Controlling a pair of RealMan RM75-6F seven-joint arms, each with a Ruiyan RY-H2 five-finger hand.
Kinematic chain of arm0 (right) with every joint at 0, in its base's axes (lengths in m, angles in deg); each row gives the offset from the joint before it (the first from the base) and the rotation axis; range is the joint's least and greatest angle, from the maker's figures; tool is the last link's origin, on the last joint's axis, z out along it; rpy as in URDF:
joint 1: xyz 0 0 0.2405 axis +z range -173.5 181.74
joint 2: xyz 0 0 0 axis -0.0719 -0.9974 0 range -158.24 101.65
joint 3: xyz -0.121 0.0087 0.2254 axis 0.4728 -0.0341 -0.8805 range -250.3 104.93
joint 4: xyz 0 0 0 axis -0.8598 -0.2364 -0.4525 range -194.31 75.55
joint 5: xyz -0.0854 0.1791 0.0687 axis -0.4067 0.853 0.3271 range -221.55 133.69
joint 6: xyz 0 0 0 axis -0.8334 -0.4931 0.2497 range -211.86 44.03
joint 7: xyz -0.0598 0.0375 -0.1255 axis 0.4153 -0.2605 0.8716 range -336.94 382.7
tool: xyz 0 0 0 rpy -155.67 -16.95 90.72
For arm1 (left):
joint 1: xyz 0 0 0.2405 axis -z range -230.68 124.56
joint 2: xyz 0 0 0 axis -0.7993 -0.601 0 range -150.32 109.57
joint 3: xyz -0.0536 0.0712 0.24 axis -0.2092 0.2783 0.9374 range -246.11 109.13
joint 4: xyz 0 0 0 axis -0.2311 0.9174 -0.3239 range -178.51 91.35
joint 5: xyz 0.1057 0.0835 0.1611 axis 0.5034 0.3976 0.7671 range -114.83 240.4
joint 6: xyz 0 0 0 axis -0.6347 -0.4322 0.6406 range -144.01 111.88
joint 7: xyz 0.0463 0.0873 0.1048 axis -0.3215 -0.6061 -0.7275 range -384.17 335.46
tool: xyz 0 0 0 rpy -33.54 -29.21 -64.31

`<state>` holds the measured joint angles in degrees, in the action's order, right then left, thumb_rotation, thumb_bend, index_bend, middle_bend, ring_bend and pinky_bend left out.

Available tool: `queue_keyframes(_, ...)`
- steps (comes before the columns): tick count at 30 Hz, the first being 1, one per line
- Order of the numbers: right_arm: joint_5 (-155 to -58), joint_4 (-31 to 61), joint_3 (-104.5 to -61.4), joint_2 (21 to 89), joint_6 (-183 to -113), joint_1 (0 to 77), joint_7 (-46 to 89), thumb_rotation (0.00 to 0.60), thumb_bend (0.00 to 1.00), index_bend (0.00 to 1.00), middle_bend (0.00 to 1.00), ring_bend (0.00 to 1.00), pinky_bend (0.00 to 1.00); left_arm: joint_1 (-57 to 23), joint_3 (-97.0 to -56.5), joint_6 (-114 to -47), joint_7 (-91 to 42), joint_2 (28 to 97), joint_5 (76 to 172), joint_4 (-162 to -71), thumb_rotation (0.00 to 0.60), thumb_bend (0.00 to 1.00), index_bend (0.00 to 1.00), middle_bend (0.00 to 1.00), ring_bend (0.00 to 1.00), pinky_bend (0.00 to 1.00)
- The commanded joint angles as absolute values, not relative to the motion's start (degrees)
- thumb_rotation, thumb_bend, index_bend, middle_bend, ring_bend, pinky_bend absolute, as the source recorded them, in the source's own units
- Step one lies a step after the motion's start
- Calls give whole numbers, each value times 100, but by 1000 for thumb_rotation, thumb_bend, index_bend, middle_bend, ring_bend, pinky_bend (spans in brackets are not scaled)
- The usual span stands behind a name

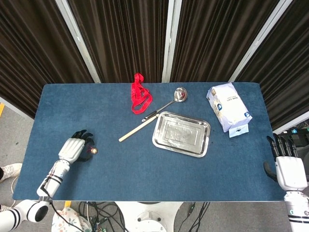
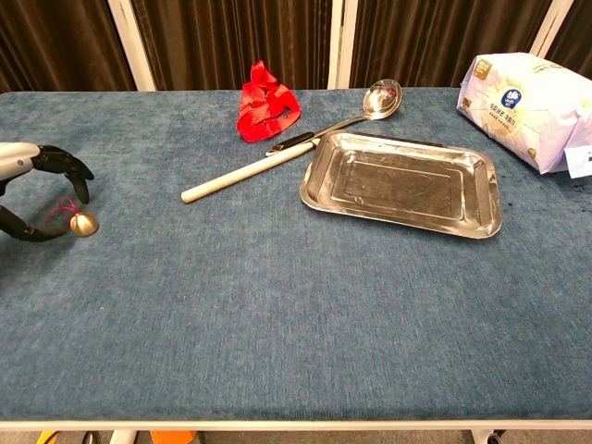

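Observation:
A small brass bell (image 1: 94,151) (image 2: 83,223) with a red cord lies on the blue table (image 1: 145,164) near its left end. My left hand (image 1: 77,147) (image 2: 35,190) is right beside it. The fingers (image 2: 72,168) curve over the cord and the thumb reaches in from below, close to the bell, but nothing is gripped. My right hand (image 1: 288,166) hangs just off the table's right edge with its fingers stretched out, holding nothing. It appears only in the head view.
A red ribbon (image 1: 140,94) (image 2: 265,104) lies at the back middle. A ladle (image 1: 179,94) (image 2: 381,98) with a black handle and a wooden stick lie slantwise beside an empty steel tray (image 1: 181,133) (image 2: 402,181). A white bag (image 1: 228,106) (image 2: 529,100) sits at the back right.

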<state>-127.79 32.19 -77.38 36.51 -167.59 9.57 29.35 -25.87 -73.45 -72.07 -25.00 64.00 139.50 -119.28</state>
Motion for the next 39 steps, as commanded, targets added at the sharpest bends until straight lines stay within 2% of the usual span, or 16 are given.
queue_keyframes(1,-12774,3208,-7736,3660,-16745,963,2933,600,304,0,0,0,0,-2575,-7346,-7209,-2504,6392,13931,-11943,600,305,409,189,29,110)
queue_keyframes(8,-12738,3186,-7747,3657,-16752,953,2926,600,377,0,0,0,0,-2547,-7327,-7201,-2432,6432,13910,-11933,600,313,436,195,30,110)
queue_keyframes(39,-12708,3126,-7731,3687,-16688,968,2889,600,380,0,0,0,0,-2463,-7369,-7232,-2649,6538,13638,-11933,600,364,515,217,44,110)
